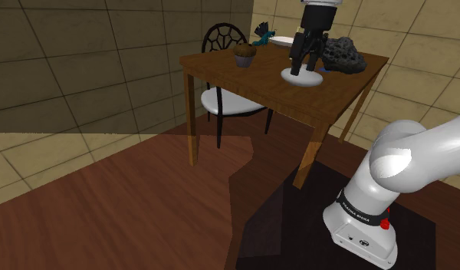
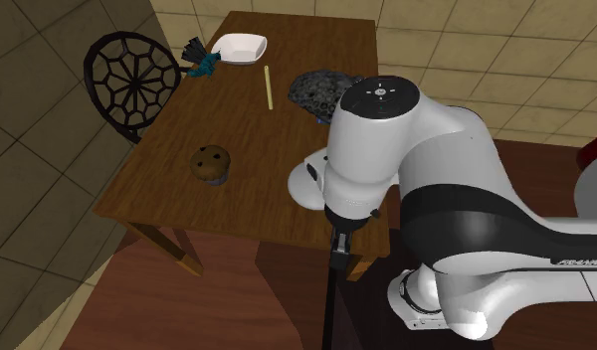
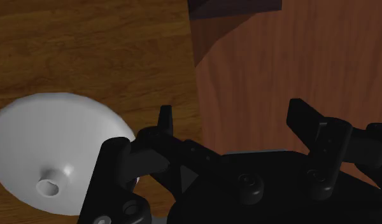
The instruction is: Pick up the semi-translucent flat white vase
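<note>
Hand: gripper [image 3: 233,119] fingers apart, clasping nothing, low over the table [image 1: 251,86] at its edge nearest the stand.
Vase: white vase [image 3: 49,137], a flat disc with a short open neck, close by that edge, beside one finger, not between the two.
Neighbours: dark rock [image 1: 340,55] just behind; muffin [image 1: 244,55] well apart.
Handling: probably light, stiff, smooth, breakable.
Hold: likely the thin rim or neck, gently.

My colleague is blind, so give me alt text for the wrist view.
The open black gripper sits beside a flat white vase on a wooden table; the vase lies outside the fingers, not between them. Wood floor shows past the table's edge.
</note>
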Available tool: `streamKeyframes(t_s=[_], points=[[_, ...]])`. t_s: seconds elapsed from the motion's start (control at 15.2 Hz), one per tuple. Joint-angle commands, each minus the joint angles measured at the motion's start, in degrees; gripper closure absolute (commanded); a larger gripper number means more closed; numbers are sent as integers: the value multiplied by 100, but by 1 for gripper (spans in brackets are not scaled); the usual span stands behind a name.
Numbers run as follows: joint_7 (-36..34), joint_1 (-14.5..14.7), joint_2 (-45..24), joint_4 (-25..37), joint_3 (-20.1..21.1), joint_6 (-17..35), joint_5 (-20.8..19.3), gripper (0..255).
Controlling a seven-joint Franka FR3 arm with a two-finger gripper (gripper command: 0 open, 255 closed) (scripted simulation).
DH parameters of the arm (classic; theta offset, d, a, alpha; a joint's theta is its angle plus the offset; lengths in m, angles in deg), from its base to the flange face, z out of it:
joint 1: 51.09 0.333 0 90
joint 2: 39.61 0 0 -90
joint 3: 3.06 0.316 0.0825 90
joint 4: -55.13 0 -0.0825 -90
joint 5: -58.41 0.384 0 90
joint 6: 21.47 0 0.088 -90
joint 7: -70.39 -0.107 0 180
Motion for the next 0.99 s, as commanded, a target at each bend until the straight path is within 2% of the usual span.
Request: streamKeyframes(t_s=[0.0, 0.53, 0.86, 0.92], points=[[0, 0, 0, 0, 0, 0, 0, 0], [1031, -266, -493, 460, -766, 366, -822, 0], [1655, -380, -944, 926, -1232, 633, -1188, 0], [1648, -384, -922, 832, -1238, 705, -1196, 0]])
